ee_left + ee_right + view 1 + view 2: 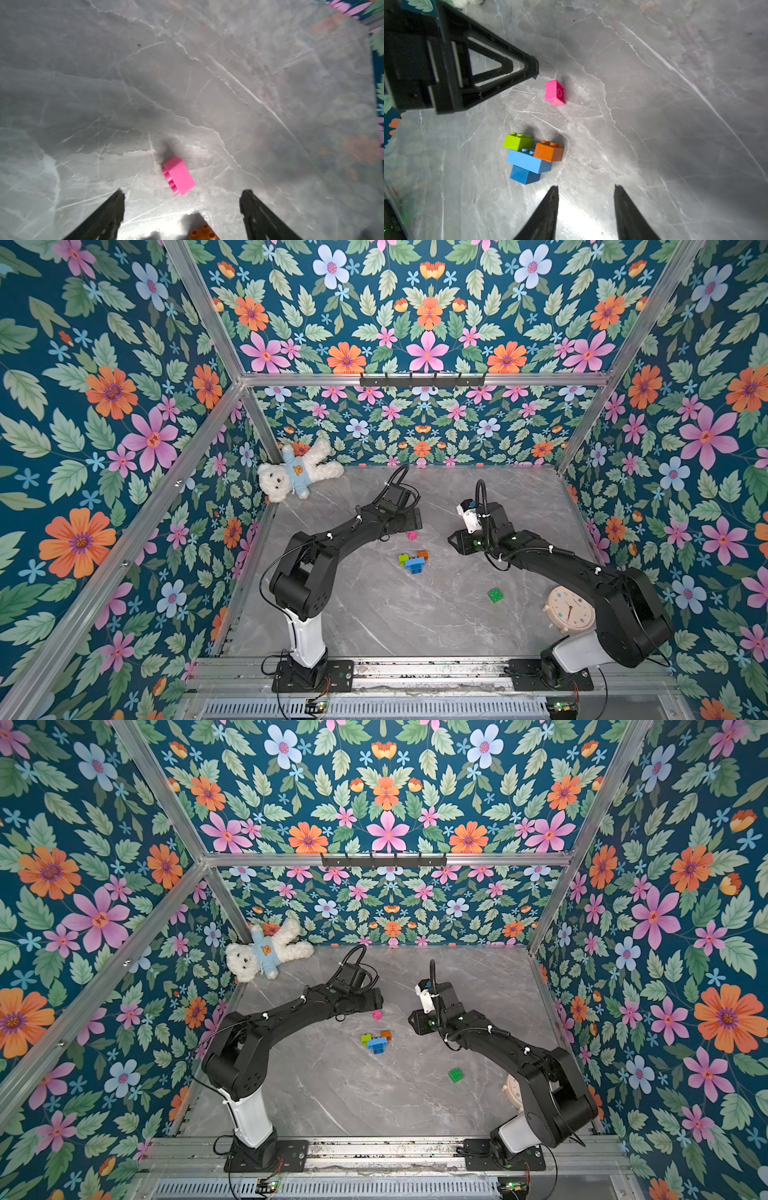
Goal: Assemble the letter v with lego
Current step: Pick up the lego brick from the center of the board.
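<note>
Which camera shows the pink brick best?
The left wrist view: the pink brick looks largest there, tipped on its side. The right wrist view shows the brick smaller; in both top views it is a tiny speck.

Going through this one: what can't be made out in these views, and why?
Round cream clock: in a top view, mostly hidden behind the right arm.
Orange studded brick: left wrist view, cut off by the picture edge.
White teddy bear: right wrist view, only a blurred sliver at the edge.
</note>
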{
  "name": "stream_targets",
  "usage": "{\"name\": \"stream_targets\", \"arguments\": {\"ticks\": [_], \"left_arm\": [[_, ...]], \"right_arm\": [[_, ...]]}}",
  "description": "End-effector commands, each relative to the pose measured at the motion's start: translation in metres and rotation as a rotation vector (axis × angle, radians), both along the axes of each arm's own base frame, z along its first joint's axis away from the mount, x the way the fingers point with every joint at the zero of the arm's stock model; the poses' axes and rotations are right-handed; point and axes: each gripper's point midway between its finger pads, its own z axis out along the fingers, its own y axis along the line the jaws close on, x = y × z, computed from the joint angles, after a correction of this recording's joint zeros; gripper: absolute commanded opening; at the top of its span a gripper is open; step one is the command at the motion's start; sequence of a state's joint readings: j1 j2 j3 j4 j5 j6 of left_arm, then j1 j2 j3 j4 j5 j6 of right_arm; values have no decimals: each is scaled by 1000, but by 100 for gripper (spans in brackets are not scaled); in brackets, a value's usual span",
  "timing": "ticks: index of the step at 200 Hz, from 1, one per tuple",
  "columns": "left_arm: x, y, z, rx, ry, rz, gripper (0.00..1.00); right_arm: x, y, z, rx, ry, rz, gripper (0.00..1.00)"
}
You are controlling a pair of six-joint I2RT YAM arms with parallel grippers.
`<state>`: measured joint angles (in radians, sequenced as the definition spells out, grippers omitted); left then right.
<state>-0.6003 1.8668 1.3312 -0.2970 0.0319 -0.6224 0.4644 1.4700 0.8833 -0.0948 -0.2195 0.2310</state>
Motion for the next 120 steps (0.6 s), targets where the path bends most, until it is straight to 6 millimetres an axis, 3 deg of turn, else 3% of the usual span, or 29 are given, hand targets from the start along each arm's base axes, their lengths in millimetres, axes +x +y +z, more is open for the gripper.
{"name": "stream_targets", "arguments": {"ticks": [1, 51, 120], "left_arm": [[-1, 9, -10, 67, 29, 73, 89], [2, -9, -26, 48, 50, 95, 80], [12, -16, -46, 49, 75, 131, 64]], "right_arm": [[2, -5, 7, 41, -21, -43, 47], [-7, -19, 5, 48, -41, -49, 48], [-16, -29, 5, 45, -77, -48, 48]]}}
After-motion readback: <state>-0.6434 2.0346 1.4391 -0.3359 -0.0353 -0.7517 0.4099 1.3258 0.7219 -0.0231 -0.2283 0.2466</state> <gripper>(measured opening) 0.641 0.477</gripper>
